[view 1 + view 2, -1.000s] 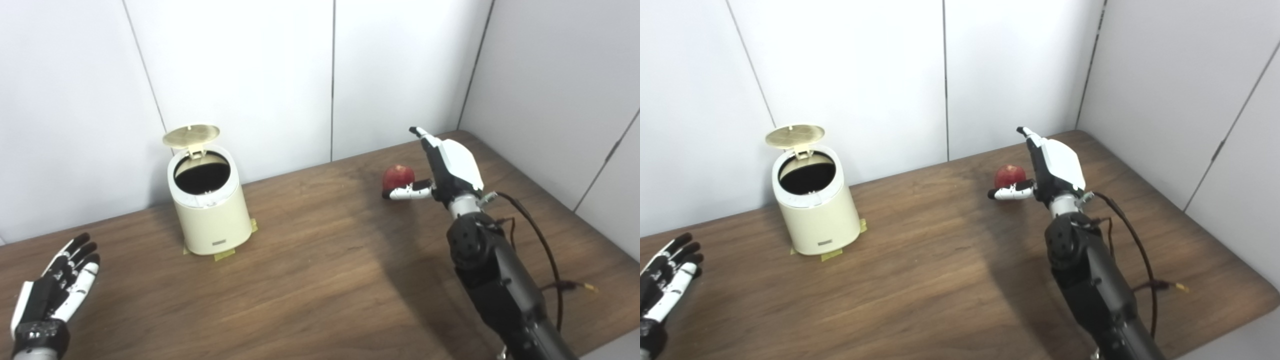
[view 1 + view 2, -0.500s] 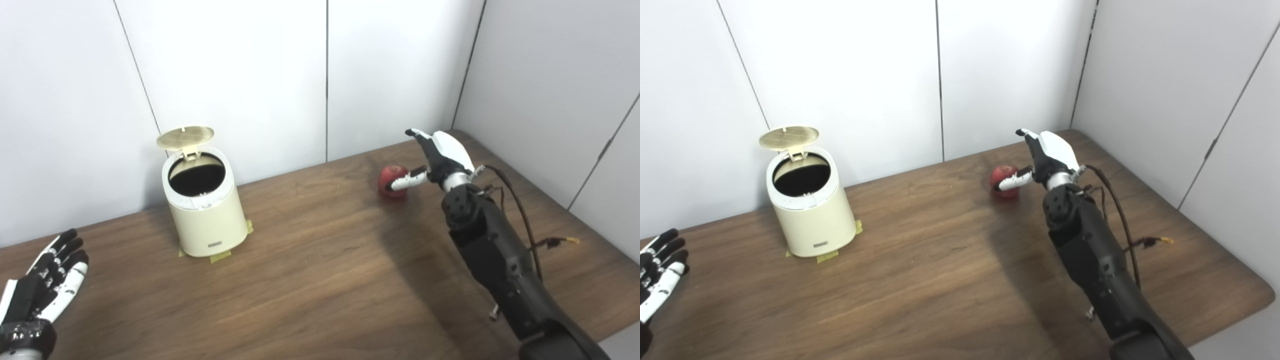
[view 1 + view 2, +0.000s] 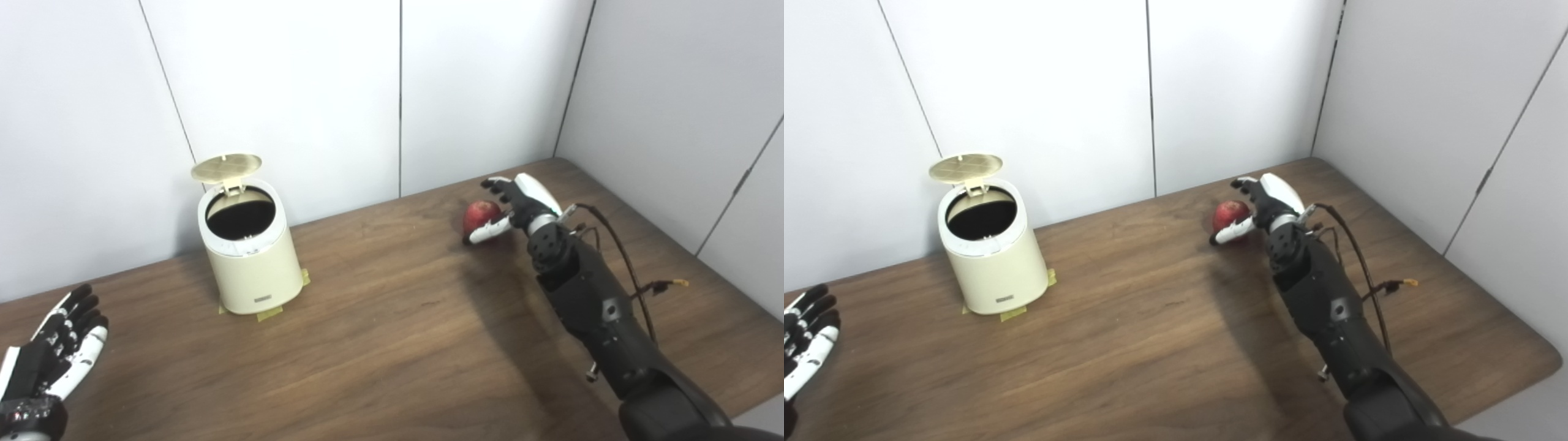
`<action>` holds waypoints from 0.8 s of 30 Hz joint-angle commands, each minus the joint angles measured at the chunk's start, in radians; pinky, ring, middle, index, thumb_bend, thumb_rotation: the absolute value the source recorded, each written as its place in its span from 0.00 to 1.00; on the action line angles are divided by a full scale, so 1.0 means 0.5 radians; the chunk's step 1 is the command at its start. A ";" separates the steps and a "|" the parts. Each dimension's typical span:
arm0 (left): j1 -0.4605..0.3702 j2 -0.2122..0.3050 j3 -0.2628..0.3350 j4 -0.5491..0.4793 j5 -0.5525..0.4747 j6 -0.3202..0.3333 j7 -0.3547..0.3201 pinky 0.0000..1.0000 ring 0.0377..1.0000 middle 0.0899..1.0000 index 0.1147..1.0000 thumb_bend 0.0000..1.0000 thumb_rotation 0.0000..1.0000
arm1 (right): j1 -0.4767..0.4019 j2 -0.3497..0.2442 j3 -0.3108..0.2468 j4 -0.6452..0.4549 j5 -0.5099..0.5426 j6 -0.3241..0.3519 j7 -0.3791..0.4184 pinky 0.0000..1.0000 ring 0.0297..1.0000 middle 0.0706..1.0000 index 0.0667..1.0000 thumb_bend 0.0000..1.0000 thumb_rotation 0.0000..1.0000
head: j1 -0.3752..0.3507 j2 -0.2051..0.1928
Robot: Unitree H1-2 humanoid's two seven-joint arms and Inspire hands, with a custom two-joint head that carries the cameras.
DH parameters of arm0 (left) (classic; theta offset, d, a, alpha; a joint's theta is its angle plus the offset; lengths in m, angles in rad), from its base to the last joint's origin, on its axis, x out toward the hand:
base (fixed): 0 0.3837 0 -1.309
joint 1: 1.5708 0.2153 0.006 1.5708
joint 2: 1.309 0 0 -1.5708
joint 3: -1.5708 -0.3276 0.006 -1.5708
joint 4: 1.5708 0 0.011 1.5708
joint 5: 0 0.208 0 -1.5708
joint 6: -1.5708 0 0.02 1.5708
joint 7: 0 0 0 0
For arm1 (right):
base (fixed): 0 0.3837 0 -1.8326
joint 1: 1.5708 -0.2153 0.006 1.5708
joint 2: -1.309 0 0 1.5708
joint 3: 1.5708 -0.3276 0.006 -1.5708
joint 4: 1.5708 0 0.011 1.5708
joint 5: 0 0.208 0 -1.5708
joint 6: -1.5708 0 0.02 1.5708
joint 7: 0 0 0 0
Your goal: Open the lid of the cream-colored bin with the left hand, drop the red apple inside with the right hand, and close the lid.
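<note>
The cream-colored bin (image 3: pixel 251 263) stands on the brown table at the back left, its round lid (image 3: pixel 226 167) tipped up and the dark inside showing. The red apple (image 3: pixel 479 214) lies on the table at the back right. My right hand (image 3: pixel 513 205) is around the apple's right side, fingers spread over its top and thumb below in front, not clearly closed on it. My left hand (image 3: pixel 55 358) is open, palm facing inward, low at the left edge, far from the bin.
Yellow tape tabs (image 3: pixel 269 313) hold the bin's base to the table (image 3: pixel 380 343). White wall panels close the back and right sides. A loose cable (image 3: pixel 637 269) hangs from my right forearm.
My right hand has dropped lower and reached onto the apple, its fingers curling over the top. My left hand has stayed low at the left. The bin lid stays open.
</note>
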 commanded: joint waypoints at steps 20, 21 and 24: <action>-0.052 0.019 0.007 -0.148 0.002 0.029 0.045 0.86 0.87 0.87 0.89 0.23 0.27 | -0.125 -0.141 0.251 0.028 -0.056 -0.046 -0.122 0.68 0.77 0.79 0.78 0.87 0.20 | 0.014 0.008; -0.054 0.020 0.005 -0.147 0.006 0.027 0.048 0.85 0.87 0.87 0.89 0.23 0.28 | -0.127 -0.144 0.259 0.031 -0.056 -0.046 -0.121 0.68 0.77 0.78 0.78 0.86 0.19 | 0.016 0.009; -0.055 0.015 0.012 -0.149 -0.014 0.030 0.045 0.84 0.88 0.88 0.89 0.23 0.25 | -0.134 -0.155 0.277 0.035 -0.056 -0.035 -0.114 0.70 0.77 0.77 0.77 0.86 0.19 | 0.019 0.012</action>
